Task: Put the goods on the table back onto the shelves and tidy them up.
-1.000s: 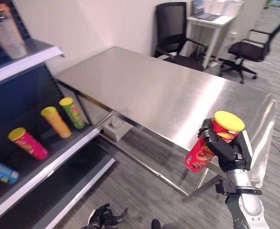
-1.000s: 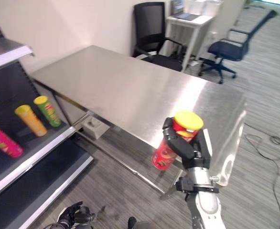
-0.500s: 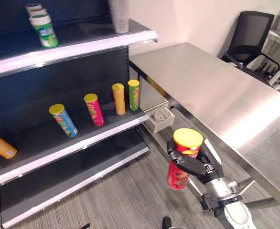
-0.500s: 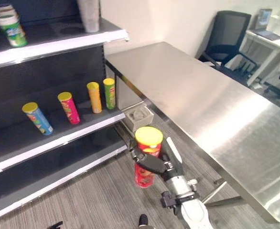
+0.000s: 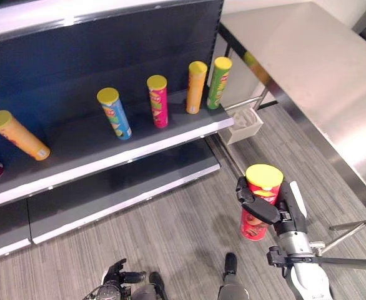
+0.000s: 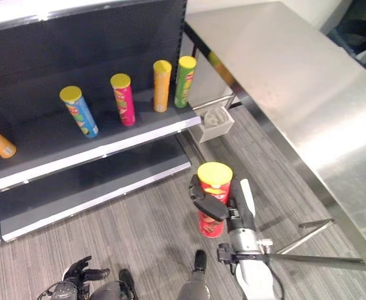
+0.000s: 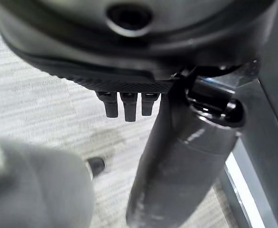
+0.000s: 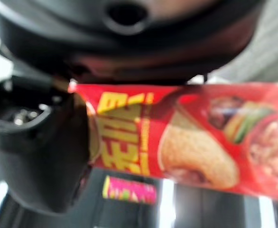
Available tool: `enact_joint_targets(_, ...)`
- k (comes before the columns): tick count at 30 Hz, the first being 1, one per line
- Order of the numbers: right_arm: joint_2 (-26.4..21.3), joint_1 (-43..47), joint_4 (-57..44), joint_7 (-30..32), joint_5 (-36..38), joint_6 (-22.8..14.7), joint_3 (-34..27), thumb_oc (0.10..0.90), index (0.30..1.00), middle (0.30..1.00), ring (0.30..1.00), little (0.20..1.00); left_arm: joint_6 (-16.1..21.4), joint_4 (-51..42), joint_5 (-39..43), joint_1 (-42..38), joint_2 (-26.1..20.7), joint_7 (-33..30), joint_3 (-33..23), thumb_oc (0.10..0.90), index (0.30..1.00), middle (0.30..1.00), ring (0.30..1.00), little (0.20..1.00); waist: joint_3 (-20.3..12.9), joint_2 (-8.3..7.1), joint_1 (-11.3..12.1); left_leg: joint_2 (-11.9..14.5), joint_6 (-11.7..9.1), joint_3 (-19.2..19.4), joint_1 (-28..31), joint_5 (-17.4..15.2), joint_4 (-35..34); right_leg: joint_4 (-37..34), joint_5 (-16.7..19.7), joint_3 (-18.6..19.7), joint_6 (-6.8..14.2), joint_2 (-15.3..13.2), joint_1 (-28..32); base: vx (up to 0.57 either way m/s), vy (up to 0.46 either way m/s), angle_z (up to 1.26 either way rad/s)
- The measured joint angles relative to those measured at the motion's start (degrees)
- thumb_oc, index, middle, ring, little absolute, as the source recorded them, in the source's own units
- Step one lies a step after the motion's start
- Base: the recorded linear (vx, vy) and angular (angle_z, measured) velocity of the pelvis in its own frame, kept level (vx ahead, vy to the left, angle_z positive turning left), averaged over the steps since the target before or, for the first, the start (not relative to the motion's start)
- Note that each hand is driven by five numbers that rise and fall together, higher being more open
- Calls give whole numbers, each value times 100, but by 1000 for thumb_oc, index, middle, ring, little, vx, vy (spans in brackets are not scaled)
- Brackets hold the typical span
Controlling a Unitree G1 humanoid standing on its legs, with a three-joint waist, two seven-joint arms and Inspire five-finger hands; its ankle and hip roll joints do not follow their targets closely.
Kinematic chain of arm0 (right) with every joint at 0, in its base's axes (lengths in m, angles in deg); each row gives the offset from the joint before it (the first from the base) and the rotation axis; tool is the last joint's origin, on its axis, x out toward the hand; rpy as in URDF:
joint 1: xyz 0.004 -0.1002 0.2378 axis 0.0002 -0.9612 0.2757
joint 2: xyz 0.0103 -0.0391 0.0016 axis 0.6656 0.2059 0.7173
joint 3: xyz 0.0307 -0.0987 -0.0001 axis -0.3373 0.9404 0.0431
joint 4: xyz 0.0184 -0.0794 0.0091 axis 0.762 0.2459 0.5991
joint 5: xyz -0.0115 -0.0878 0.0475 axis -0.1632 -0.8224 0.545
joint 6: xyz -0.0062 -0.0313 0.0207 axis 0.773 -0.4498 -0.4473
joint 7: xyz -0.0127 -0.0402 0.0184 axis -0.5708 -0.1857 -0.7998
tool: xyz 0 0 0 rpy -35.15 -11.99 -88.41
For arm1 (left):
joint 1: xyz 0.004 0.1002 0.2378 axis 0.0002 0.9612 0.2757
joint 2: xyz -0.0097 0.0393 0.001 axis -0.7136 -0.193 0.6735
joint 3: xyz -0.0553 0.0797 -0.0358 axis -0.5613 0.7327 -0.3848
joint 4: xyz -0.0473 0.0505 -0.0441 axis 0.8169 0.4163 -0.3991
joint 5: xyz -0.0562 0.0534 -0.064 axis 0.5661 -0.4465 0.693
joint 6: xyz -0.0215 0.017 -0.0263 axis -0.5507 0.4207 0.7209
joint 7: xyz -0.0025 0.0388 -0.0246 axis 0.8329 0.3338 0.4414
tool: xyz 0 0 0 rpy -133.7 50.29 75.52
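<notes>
**Red can in hand, shelf ahead**

Starting at the left, we see the middle shelf (image 5: 108,164) carrying a row of chip cans. An orange can (image 5: 17,134) stands near its left end. Further along stand a blue can (image 5: 114,112), a pink can (image 5: 158,100), a second orange can (image 5: 196,86) and a green can (image 5: 218,82), the last two close together at the shelf's right end. All stand upright before the dark back panel, so we judge they want no straightening. The lower shelf (image 5: 127,194) looks bare.

Low at the left, our left hand (image 5: 122,275) hangs idle with spread fingers, holding nothing.

To the right, our right hand (image 5: 265,209) wraps around the red can (image 5: 258,206), yellow lid up, carried upright above the floor, well apart from the shelf. We judge it is being brought over for placing.

Rightmost, the steel table (image 5: 320,69) shows bare metal.
</notes>
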Motion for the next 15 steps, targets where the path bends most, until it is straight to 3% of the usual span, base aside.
enact_joint_targets(2,-13,13,48,12,-77,21,36,400,300,300,300,300,46,-18,-1,12,-6,-1,45,800,900,900,900,900,23,-8,-86,-179,102,-97,193,160,-361,166,112,492,102,-76,-88,60,236,24)
enact_joint_targets(3,-24,11,52,9,-116,22,37,400,300,300,300,300,63,-8,-2,38,-17,-2,87,800,900,900,900,900,25,-5,-57,-198,164,-84,310,247,-574,319,-71,719,240,-15,-202,65,342,-2)
enact_joint_targets(4,-34,12,47,10,-166,18,24,400,300,300,300,300,61,10,-11,89,-46,1,88,800,900,900,900,900,72,72,-46,-177,188,-127,544,480,-999,409,-809,1263,580,306,-192,41,332,-3)
enact_joint_targets(5,-57,-25,28,16,-181,16,-36,400,300,300,300,300,62,4,-64,144,-94,11,168,800,900,900,900,900,105,131,-95,-151,243,-110,760,748,-1506,578,-1262,1398,746,777,-212,41,333,-5)
enact_joint_targets(6,-87,-23,44,2,-194,18,-35,400,300,300,300,300,66,19,-134,184,-147,14,158,800,900,900,900,900,108,135,-69,-118,234,-69,878,863,-1742,811,-1553,1539,779,1071,-319,44,175,-21)
enact_joint_targets(7,-151,24,35,-7,-203,15,-23,400,300,300,300,300,52,2,-189,292,-211,31,163,800,900,900,900,900,123,165,-54,-31,160,-22,1111,1076,-2177,992,-1848,1380,640,1605,-358,43,58,-29)
enact_joint_targets(9,-296,-75,20,-7,-233,-18,-28,400,300,300,300,300,31,11,-197,437,-281,52,162,800,900,900,900,900,81,95,-68,-92,100,32,1237,1119,-2336,728,-1877,1113,522,1969,-210,82,82,-19)
enact_joint_targets(11,-469,-149,41,-9,-284,-17,-67,400,300,300,300,300,30,-13,-226,480,-170,69,169,800,900,900,900,900,73,91,-118,-155,77,-9,1310,1103,-2357,300,-1818,1226,394,1989,117,191,81,1)
enact_joint_targets(14,-722,-224,128,-15,-294,7,-140,400,300,300,300,300,40,-77,-293,492,136,185,233,800,900,900,900,900,94,325,-142,-97,10,-36,1649,1088,-2361,146,-1858,1271,334,2068,566,236,-20,7)
enact_joint_targets(15,-808,-252,169,-40,-306,7,-148,400,300,300,300,300,46,-146,-279,545,225,224,287,800,900,900,900,900,51,391,-154,-43,-178,-44,1864,960,-2360,61,-1981,1267,145,2128,830,190,-61,5)
